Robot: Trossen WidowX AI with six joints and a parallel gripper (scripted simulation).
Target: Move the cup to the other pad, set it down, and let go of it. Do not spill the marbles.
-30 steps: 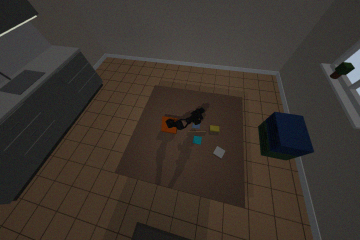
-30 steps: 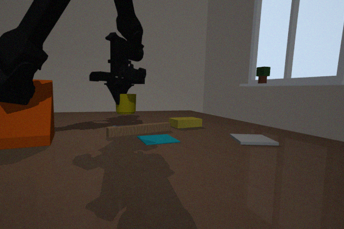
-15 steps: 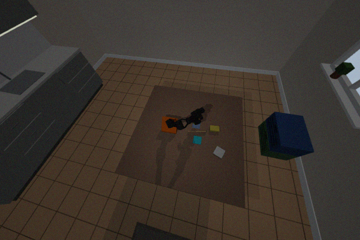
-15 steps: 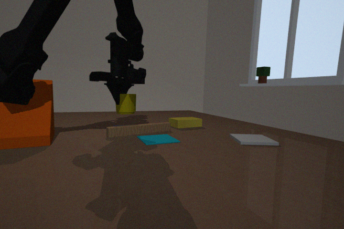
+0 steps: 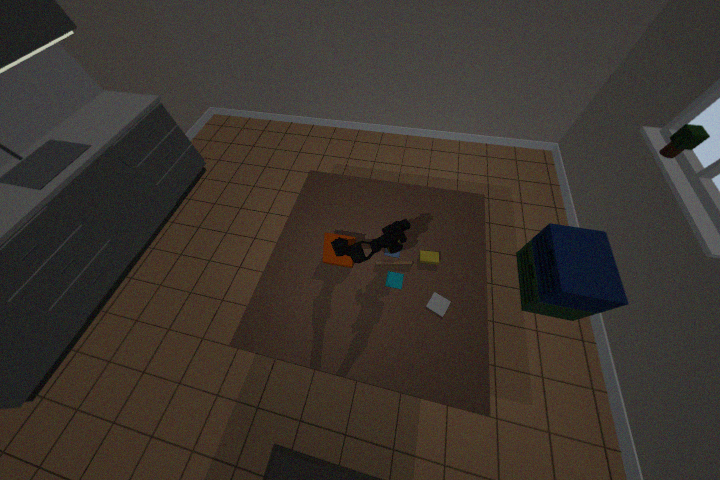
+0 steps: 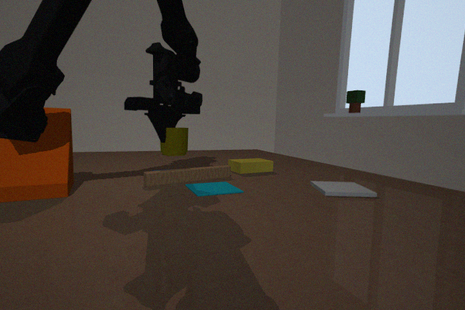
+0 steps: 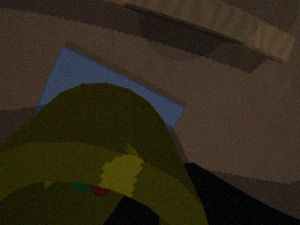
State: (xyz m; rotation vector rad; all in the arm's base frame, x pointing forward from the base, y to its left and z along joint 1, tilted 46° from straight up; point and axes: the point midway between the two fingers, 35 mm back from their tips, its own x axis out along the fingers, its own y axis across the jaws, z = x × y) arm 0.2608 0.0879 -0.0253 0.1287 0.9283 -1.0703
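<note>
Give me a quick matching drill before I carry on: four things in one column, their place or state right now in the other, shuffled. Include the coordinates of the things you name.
1. cup [image 6: 176, 141] [image 7: 103, 112]
2. cyan pad [image 5: 394, 280] [image 6: 214, 188]
3. blue pad [image 5: 392, 254] [image 7: 84, 70]
4. marbles [image 7: 99, 190]

A. flat, on the side of the wooden bar [image 5: 393, 264] [image 6: 187, 175] [image 7: 211, 21] away from the blue pad
B. inside the cup
C. held by the gripper [image 6: 169, 137], off the surface
D. partly hidden behind the cup in the wrist view

Pairs: 1-C, 2-A, 3-D, 4-B
</note>
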